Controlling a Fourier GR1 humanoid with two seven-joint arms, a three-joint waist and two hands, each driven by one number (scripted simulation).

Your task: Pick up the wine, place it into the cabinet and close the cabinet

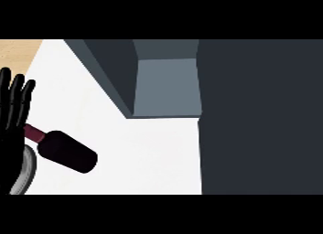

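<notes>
Dark wine bottle (66, 150) w/ maroon neck stands upright on the white table (143, 151), lower left of view, neck pointing up-left toward the left hand (8, 103). Left hand is at the left edge, fingers straight & up, released, holding nothing; neck end looks touching or just behind it. Grey cabinet (165, 87) stands open top-center, apart from the bottle; right hand not in view.

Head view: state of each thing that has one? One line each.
Wine bottle: standing upright on the white counter, neck toward the left hand, not held.
Cabinet: open, nothing visible inside.
Cabinet door: swung open, at the view's right.
Left hand: open, fingers up, at the left edge.
Right hand: not in view.
</notes>
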